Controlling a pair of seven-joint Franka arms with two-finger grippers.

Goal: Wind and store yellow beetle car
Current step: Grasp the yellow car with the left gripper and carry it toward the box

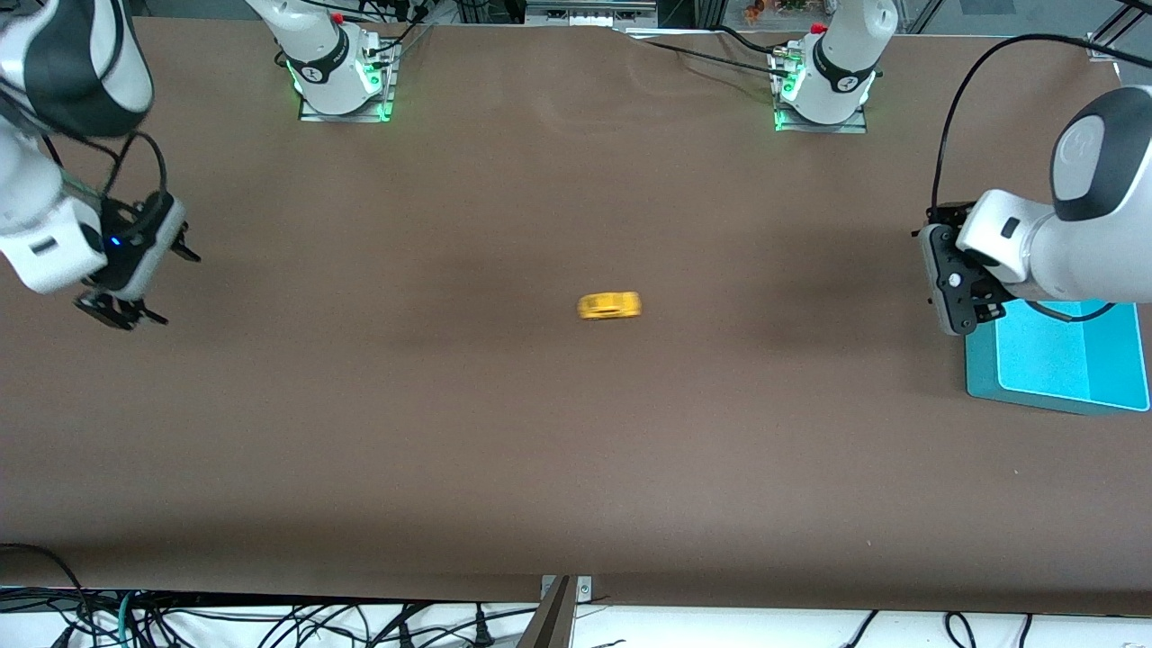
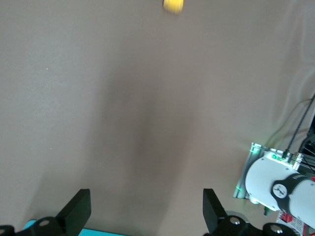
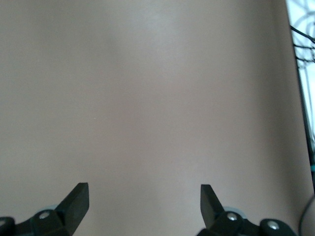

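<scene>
At the left edge of the front view, a little above mid-height, the right gripper (image 1: 135,288) hangs over bare brown table (image 1: 450,432) near the right arm's end, its white wrist sloping down from a grey-and-white arm that fills the upper left corner. Its two dark fingers stand wide apart and hold nothing; the right wrist view confirms this, showing both fingertips (image 3: 76,196) splayed at the lower edge of the frame with only plain tabletop between them.

Along the top of the front view, the two arm bases stand lit green at their feet, cables trailing off the table edge above them.

Near the centre of the front view, slightly right of the middle, the yellow beetle car (image 1: 609,305) sits alone on the table, blurred, well apart from both grippers. The left wrist view catches it as a small yellow smear at the top edge of the frame (image 2: 173,5).

At the right edge of the front view, about mid-height, the left gripper (image 1: 945,279) hovers over the table beside a turquoise tray (image 1: 1062,369) that lies at the left arm's end. Its dark fingers (image 2: 78,209) are likewise spread wide and empty, seen at the lower edge of the left wrist view, with a sliver of turquoise in the lower left corner there.
</scene>
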